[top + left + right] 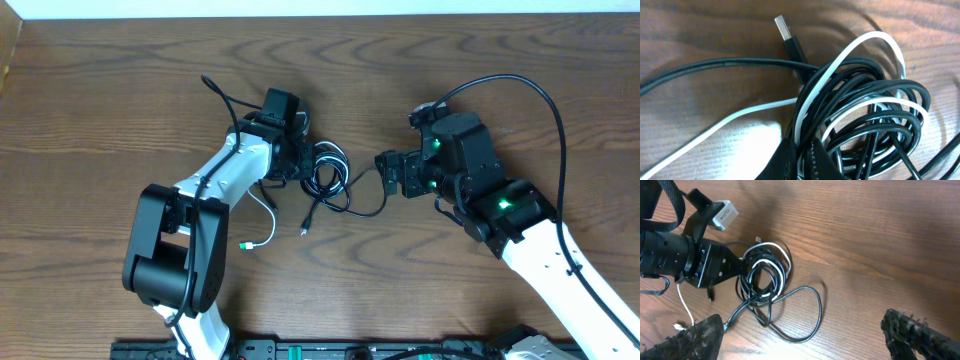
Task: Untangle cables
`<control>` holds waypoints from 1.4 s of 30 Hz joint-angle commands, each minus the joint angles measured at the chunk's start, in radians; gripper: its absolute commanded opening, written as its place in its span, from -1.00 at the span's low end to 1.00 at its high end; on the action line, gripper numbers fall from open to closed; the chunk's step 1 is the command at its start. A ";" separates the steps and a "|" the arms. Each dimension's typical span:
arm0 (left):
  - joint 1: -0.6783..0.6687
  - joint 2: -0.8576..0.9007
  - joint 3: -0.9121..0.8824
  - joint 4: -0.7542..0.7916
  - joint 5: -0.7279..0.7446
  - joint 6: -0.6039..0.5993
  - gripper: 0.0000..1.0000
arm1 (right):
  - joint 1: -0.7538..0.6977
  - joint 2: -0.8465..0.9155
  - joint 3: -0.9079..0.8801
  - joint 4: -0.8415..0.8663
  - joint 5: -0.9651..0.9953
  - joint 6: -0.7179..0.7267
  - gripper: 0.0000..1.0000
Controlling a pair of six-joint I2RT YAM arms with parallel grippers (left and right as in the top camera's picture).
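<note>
The cables (325, 175) lie as a tangled coil of black cords and one white cord at the table's middle. My left gripper (303, 158) is shut on strands at the coil's left edge. In the left wrist view the fingers (804, 160) pinch black and white strands of the coil (860, 115), and a silver USB plug (785, 27) points away. My right gripper (393, 172) is open, just right of the coil. In the right wrist view its fingers (802, 330) stand wide apart, and a black cord (817, 305) loops between them from the coil (762, 275).
The white cord's tail (268, 215) runs down-left to a small plug (245, 245) near the left arm. A black plug end (303, 232) lies below the coil. Thick black arm wires arch over both arms (520, 85). The table is bare brown wood (120, 90).
</note>
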 commanded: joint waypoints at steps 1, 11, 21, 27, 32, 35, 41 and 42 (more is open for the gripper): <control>0.001 -0.057 0.030 -0.022 0.076 0.011 -0.85 | 0.006 0.003 0.018 0.003 0.004 0.008 0.98; 0.000 -0.354 0.044 -0.038 0.200 0.006 -0.85 | 0.006 0.032 0.018 0.067 -0.166 -0.079 0.98; 0.001 -0.428 0.044 -0.047 0.436 0.002 -0.85 | 0.005 0.144 0.018 0.229 -0.206 -0.057 0.22; 0.000 -0.428 0.044 -0.043 0.538 0.001 -0.85 | 0.006 0.198 0.018 0.306 -0.222 -0.050 0.22; 0.000 -0.428 0.044 -0.034 0.542 -0.026 -0.85 | 0.006 0.209 0.018 0.311 -0.259 -0.050 -0.12; 0.001 -0.428 0.044 -0.009 0.572 -0.029 -0.85 | 0.006 0.211 0.018 0.294 -0.261 -0.050 -0.34; 0.001 -0.428 0.044 0.022 0.581 -0.035 -0.85 | 0.006 0.211 0.018 0.270 -0.352 -0.051 -0.09; 0.001 -0.428 0.044 0.023 0.581 -0.035 -0.85 | 0.006 0.210 0.018 0.273 -0.369 -0.051 -0.02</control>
